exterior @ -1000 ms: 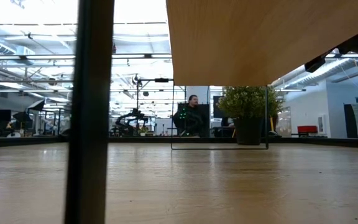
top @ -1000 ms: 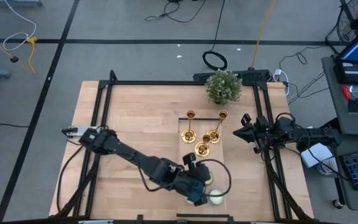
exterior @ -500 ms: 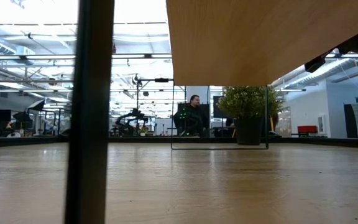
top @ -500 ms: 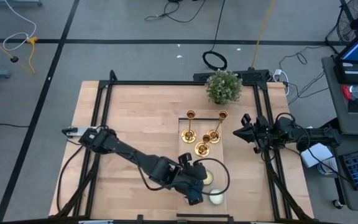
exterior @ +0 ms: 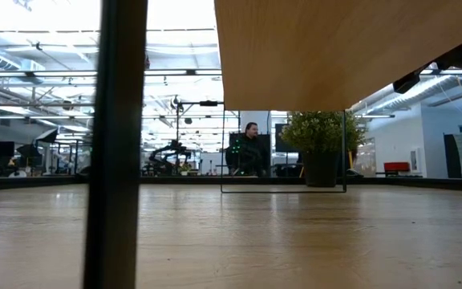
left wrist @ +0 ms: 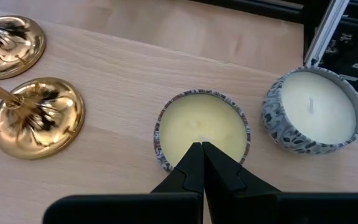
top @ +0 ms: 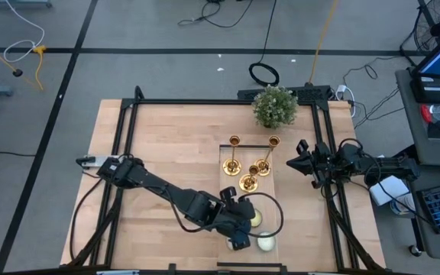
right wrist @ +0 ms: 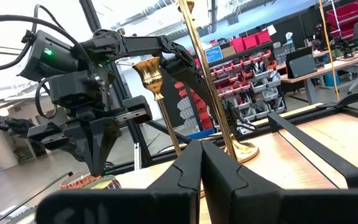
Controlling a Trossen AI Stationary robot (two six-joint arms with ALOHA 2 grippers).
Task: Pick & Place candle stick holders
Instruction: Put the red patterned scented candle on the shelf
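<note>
Three gold candle stick holders [top: 234,156] [top: 266,156] [top: 249,182] stand upright on their round bases at the table's middle right. Two of the bases show in the left wrist view [left wrist: 37,115] [left wrist: 8,37]. My left gripper [top: 244,224] is shut; its fingertips [left wrist: 201,149] hover over a pale yellow candle in a tin [left wrist: 202,127], and they do not touch it. My right gripper [top: 289,162] is shut and empty just right of the holders, facing their stems [right wrist: 204,74].
A second tin candle [left wrist: 312,109] sits by the near edge [top: 266,243]. A potted plant [top: 274,105] stands at the far edge. Black frame rails [top: 331,191] run along the table's sides. A person [exterior: 247,151] sits in the room beyond.
My left gripper has drawn back a little toward the table's left, away from the near-edge candle, and more of the pale yellow candle shows beside it now.
</note>
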